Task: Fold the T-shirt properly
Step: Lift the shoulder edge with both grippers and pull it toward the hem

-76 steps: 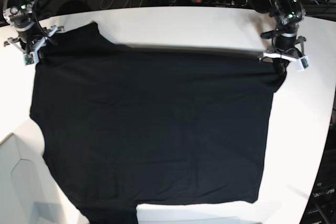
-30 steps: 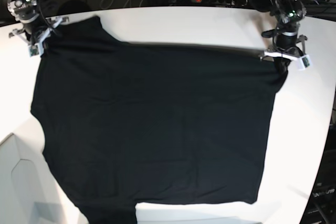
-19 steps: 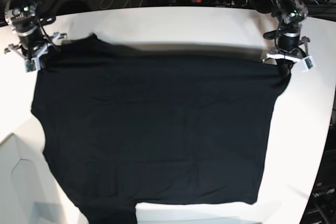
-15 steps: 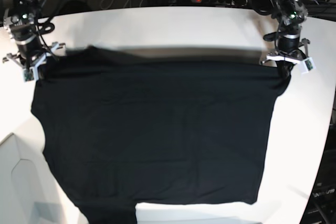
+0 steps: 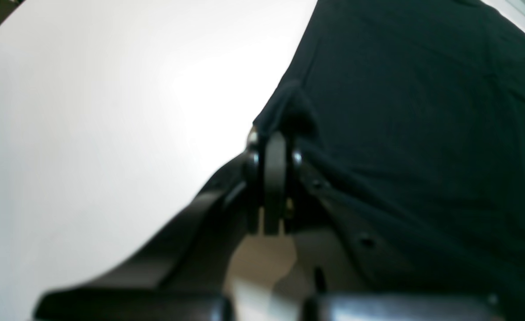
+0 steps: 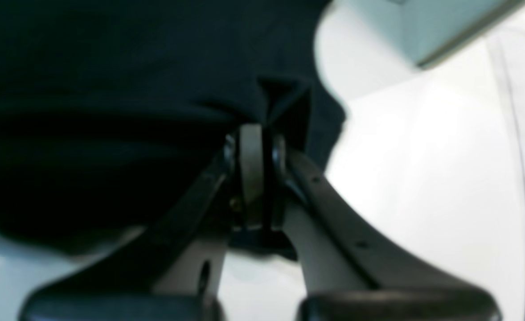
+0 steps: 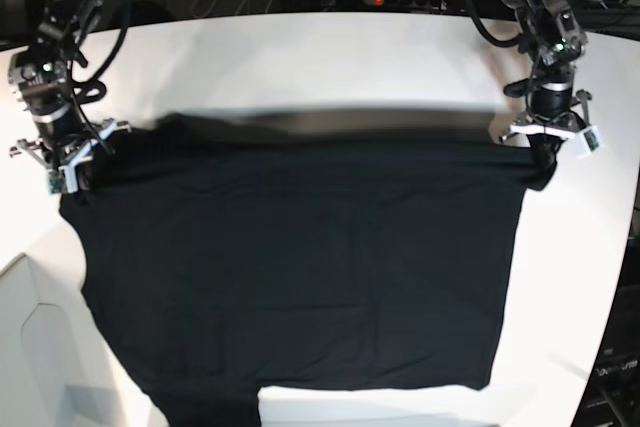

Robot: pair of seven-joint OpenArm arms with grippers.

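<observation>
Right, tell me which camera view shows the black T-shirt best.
The base view: it takes in most of the T-shirt, with both gripped ends. The left wrist view shows one gripped end and part of the cloth beyond; the right wrist view shows the other end, blurred.

Base view: bright, white surface nearly washed out | Left wrist view: upper left glaring, lower foreground out of focus | Right wrist view: soft blur overall, dark left side

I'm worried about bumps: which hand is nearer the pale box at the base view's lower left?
Right. The right hand grips the T-shirt just beyond the box; the left hand grips the shirt's far side.
</observation>
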